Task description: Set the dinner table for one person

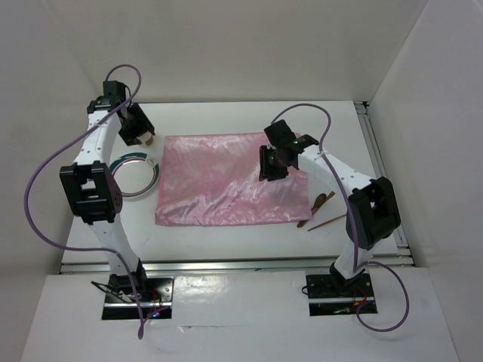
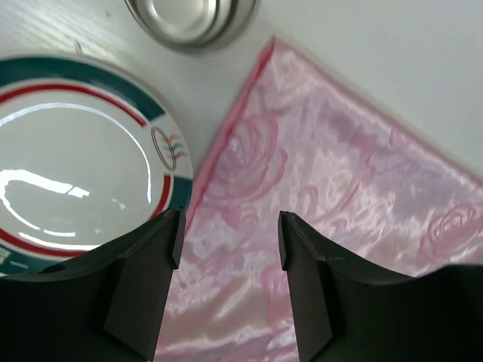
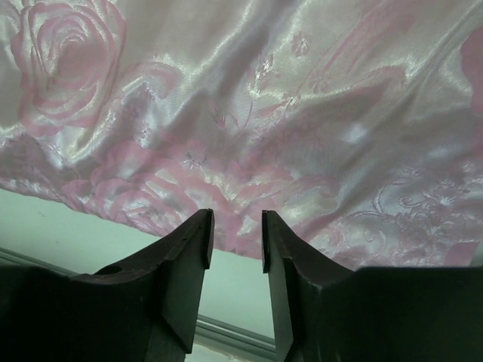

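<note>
The dinner table (image 1: 226, 121) is a wide white top with metal rails. A shiny pink rose-patterned cloth (image 1: 226, 181) lies spread on its middle. A white plate (image 1: 139, 177) with green and red rings sits just left of the cloth; it also shows in the left wrist view (image 2: 68, 173). My left gripper (image 1: 143, 136) is open and empty, and in its wrist view (image 2: 230, 226) it hovers over the cloth's (image 2: 324, 188) left edge beside the plate. My right gripper (image 1: 272, 164) is open and empty, and in its wrist view (image 3: 236, 226) it sits above an edge of the cloth (image 3: 249, 113).
A shiny metal cup (image 2: 192, 19) stands beyond the plate, near the cloth's corner. A brown wooden spoon (image 1: 323, 202) and thin wooden sticks (image 1: 328, 222) lie on the table right of the cloth. Metal rails run along the front (image 1: 226, 264) and right (image 1: 371, 136) edges.
</note>
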`<action>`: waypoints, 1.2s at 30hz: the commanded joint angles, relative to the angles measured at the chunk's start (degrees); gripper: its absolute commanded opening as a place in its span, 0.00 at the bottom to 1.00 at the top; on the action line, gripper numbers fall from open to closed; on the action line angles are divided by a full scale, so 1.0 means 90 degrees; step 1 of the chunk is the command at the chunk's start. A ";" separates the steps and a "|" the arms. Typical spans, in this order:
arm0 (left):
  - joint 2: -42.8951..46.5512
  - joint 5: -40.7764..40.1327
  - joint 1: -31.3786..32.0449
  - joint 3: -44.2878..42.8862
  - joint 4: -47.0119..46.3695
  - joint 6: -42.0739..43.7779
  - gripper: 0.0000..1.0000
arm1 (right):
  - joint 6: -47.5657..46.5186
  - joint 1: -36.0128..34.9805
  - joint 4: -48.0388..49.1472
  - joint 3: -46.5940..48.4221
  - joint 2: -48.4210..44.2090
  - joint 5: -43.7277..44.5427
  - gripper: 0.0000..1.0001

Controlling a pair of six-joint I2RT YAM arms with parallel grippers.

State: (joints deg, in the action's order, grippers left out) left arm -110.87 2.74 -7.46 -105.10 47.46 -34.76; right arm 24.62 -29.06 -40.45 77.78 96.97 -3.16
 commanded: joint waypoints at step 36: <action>-0.1860 -0.1262 -0.0518 -0.1915 -0.0108 -0.0132 0.79 | -0.0021 0.0338 -0.0057 0.0909 0.0193 0.0488 0.93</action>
State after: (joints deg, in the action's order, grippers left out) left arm -125.97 -7.79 -11.64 -119.42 46.78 -34.87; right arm 24.18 -26.63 -40.97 82.91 97.95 0.67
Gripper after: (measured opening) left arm 0.786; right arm 0.926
